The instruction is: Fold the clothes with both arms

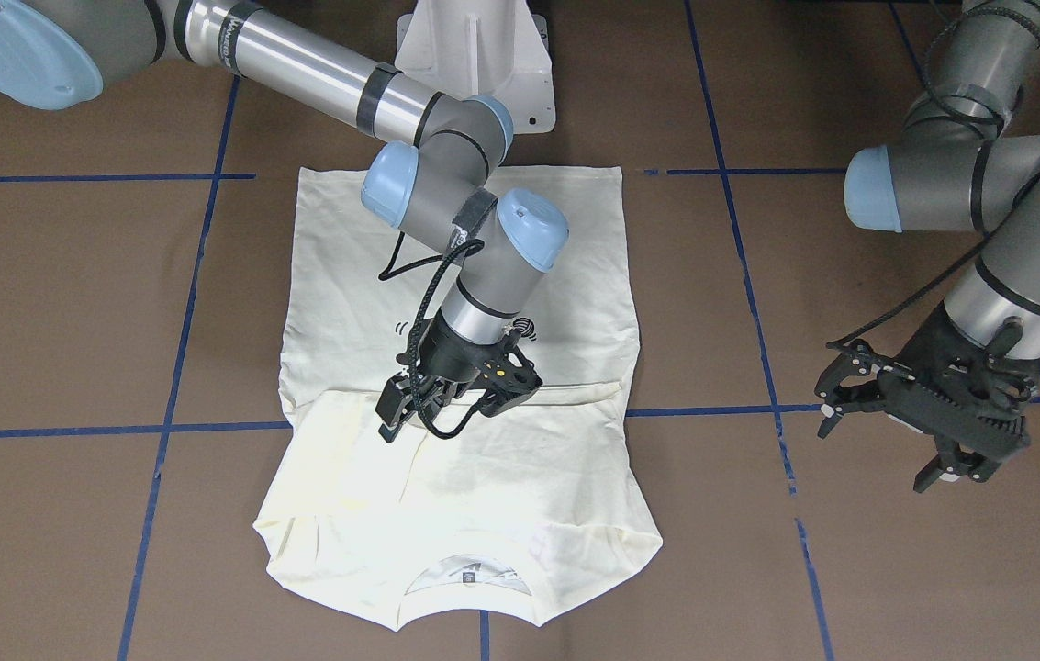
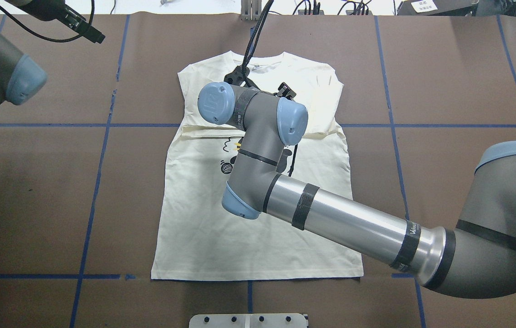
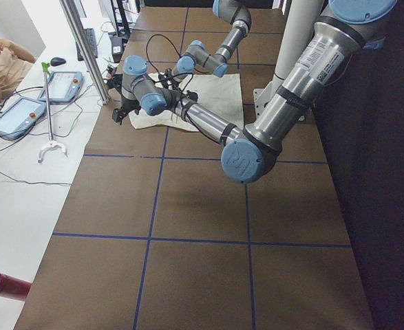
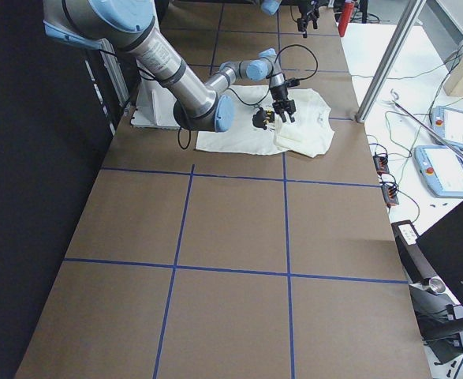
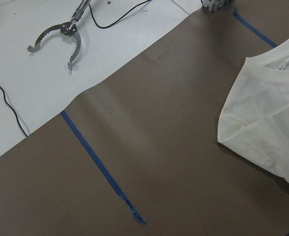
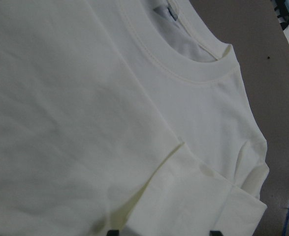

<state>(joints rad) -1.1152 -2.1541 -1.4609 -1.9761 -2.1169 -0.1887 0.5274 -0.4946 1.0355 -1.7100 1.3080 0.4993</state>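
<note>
A: Shirt?
B: T-shirt (image 1: pixel 520 477) flat on table (image 1: pixel 70 303), sleeves folded in.
A: Grippers?
B: Right gripper (image 1: pixel 441 415) low over it, fingers apart, probably empty. Left gripper (image 1: pixel 877 450) off-cloth, spread wide.

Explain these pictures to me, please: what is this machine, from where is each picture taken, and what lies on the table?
The machine is two jointed robot arms, each ending in a pincer, at a brown table. One camera faces the robot, one looks over its shoulders, two stand at the table's ends, one sits on each wrist. A cream T-shirt lies flat, sleeves folded in. The right pincer hangs open over it; the left pincer is open, off to the side. Neither holds anything.
</note>
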